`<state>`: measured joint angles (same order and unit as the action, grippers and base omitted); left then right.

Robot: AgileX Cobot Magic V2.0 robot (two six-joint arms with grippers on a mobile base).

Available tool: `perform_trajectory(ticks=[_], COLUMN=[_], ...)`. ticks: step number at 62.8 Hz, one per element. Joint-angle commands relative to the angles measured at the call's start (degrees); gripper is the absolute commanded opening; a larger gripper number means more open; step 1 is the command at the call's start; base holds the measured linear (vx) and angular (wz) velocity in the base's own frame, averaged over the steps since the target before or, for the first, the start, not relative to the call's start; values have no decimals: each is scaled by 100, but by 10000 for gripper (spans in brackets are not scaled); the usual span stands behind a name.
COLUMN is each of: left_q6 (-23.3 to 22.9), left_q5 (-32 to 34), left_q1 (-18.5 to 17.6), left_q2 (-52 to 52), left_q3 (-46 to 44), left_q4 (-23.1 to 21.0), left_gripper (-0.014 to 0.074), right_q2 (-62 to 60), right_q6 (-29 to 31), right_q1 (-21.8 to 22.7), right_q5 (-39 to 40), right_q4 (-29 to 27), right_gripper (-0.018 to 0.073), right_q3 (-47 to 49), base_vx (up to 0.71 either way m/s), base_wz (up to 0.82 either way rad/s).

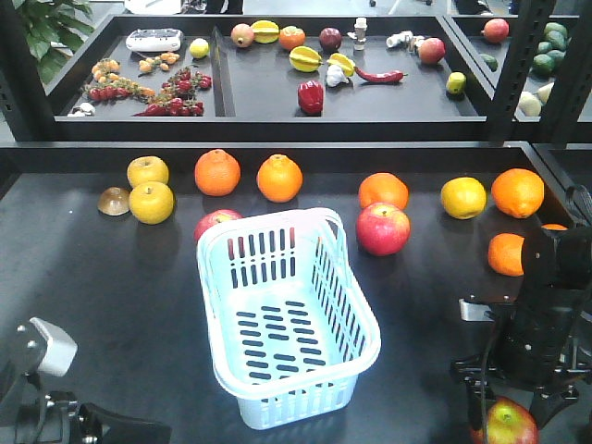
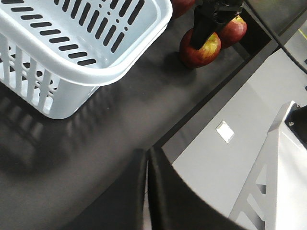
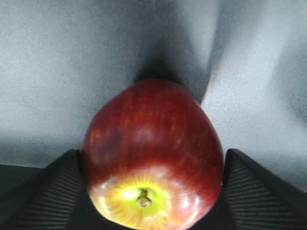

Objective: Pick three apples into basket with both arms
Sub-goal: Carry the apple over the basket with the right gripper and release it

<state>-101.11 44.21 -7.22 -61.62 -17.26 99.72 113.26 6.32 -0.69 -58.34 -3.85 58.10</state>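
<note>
4 apples [image 1: 383, 228] | basket [image 1: 287, 402] empty | right pincer [image 3: 153, 191] grips one apple [image 3: 151, 139] (left pincer [image 2: 147, 160] closed)

A matte black tabletop [image 1: 83, 305] is backed by black shelf trays [image 1: 277, 128], which are framed by dark metal uprights [image 1: 523, 65]. Green plant leaves [image 1: 42, 28] are seen top left. A pale grey floor [image 2: 259, 91] is evenly lit beside the table edge.
</note>
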Motion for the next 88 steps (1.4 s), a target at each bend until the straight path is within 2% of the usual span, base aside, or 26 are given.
perform_trajectory(ticks=[1,20,26,29,38,45,50,57,65,73,77,85,88], left_q6=[-25,-25,-25,-25,-25,-25,-25,-25,-25,-25,-25,-25,-25], left_q5=[134,134,134,134,123,95,82,88,88,88,94,94,94], left_q1=[1,1,1,1,1,1,1,1,1,1,1,1,1], left_q2=[72,72,72,72,72,72,72,72,72,72,72,72,72], left_q3=[-118,-118,-118,-118,-118,-118,-118,-118,-118,-118,-118,-118,-118], left_q4=[-295,-295,-295,-295,-300,-300,-300,-293,-293,-293,-293,-293,-293], left_gripper=[-6,-6,-6,-6,-6,-6,-6,-6,-6,-6,-6,-6,-6], right_q2=[-231,-1400,-2001,-2328,-3087,-3373,-3350,-3077,-2568,-2161,-2012,-1810,-1796], right_q6=[63,344,513,713,1678,2479,2717,2740,2740,2740,2740,2740,2740], right_q1=[19,19,19,19,-73,-526,-998,-1738,-2352,-2549,-2563,-2563,-2563], right_q5=[-213,-316,-318,-349,-276,-52,346,1087,1916,2320,2353,2551,2725], right_q4=[19,-54,-350,-673,-2256,-3428,-3750,-3598,-3412,-3436,-3522,-3588,-3640], right_gripper=[471,126,34,-7,-7,-4,-4,-1,35,146,244,508,576], right_q3=[104,110,157,238,572,767,805,805,805,805,805,805,805], base_vx=[0,0,0,0,0,0,0,0,0,0,0,0,0], base_wz=[0,0,0,0,0,0,0,0,0,0,0,0,0])
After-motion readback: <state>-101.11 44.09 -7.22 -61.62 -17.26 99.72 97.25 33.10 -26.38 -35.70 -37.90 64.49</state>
